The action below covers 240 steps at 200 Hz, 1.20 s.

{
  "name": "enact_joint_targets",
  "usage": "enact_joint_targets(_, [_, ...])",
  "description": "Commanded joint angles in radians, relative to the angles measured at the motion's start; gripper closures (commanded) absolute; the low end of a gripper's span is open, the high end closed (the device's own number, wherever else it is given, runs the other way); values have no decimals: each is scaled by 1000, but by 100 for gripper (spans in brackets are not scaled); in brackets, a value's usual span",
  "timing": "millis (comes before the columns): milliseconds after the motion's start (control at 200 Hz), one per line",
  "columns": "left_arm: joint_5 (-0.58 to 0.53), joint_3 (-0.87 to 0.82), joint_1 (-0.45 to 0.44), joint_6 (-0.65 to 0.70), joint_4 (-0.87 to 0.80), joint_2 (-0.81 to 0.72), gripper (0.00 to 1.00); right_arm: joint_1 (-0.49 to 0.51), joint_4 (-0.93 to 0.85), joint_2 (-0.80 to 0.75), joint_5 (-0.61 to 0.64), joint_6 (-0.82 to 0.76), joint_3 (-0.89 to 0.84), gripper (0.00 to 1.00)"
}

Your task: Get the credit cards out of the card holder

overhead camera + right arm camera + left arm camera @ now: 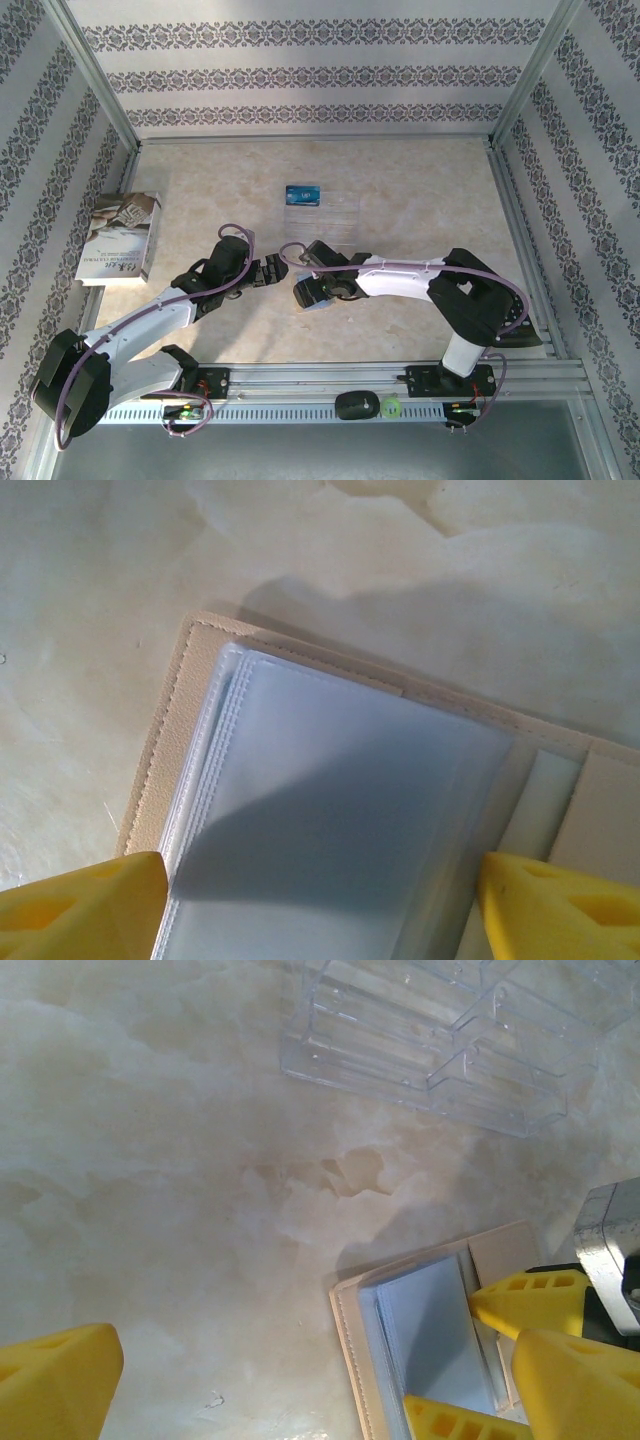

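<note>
While left tool [315, 1390] and right tool [320, 905] gape empty, the right could pinch the card holder [330, 780] beneath it by its sleeves, dragging it.

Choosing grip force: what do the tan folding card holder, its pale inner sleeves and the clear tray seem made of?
Tan folding card holder: probably leather or imitation, matte, stitched along its edge. Pale blue-grey inner sleeves: thin translucent plastic film, faintly glossy, layered edges showing. Clear compartmented tray: rigid transparent plastic, table visible through it, glinting edges.
</note>
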Motion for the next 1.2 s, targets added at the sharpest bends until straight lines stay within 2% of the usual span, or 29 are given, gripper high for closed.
enact_joint_targets(0, [-14, 1, 16, 14, -17, -12, 0, 14, -10, 21, -4, 5, 32, 19])
enact_joint_targets(215, [-1, 1, 16, 14, -7, -1, 0, 17, -29, 69, 12, 8, 29, 24])
enact_joint_targets(305, [7, 1, 16, 16, -4, 3, 0, 17, -35, 83, 22, 11, 24, 29])
enact_joint_targets(405, [21, 3, 16, 22, 3, 12, 5, 17, -13, 73, 22, 17, 7, 37])
enact_joint_targets(540, [51, -1, 10, 21, 28, 45, 16, 17, 22, 58, 20, 20, -8, 49])
enact_joint_targets(750, [65, 7, -36, 2, 88, 139, 45, 11, 89, 29, 23, 50, -47, 65])
enact_joint_targets(839, [65, 18, -55, 3, 106, 181, 57, 4, 110, 16, 19, 65, -67, 69])
enact_joint_targets(964, [52, 39, -74, 9, 105, 227, 65, -9, 126, -4, 24, 94, -98, 69])
enact_joint_targets(1059, [53, 43, -83, 14, 112, 251, 65, -26, 151, -29, 24, 128, -131, 69])
enact_joint_targets(1194, [56, 54, -107, 20, 130, 284, 51, -35, 179, -48, 16, 148, -155, 65])
